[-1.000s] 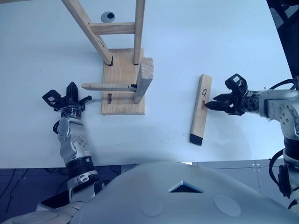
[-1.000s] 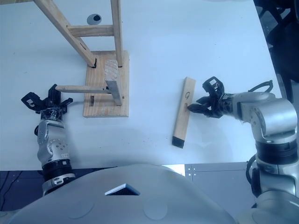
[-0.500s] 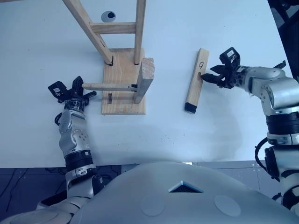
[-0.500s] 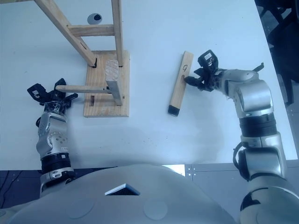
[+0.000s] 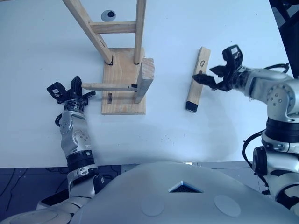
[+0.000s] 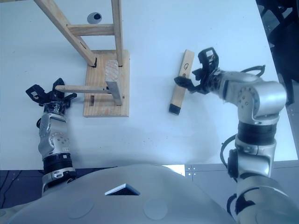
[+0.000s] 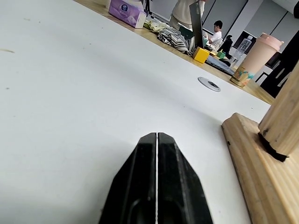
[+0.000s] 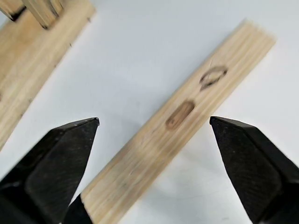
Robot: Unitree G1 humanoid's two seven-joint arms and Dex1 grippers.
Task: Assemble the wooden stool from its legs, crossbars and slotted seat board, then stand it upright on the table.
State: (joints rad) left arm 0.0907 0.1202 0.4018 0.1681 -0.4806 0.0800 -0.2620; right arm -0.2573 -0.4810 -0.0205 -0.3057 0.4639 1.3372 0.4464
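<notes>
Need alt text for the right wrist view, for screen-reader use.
The open right tool is spread over a loose wooden leg lying flat on the white table, one finger on each side. The leg has an oval slot and a pencilled mark. Beyond it is part of the seat board.

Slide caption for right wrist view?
Open right gripper aimed at the loose wooden leg lying flat on the white table.

Loose leg (image 5: 194,93): one handwritten mark (image 8: 212,77) near one end, just beside the oval slot (image 8: 180,115). Reads as 9, possibly a looped g. Purple box (image 7: 125,6): print too small to read.
</notes>
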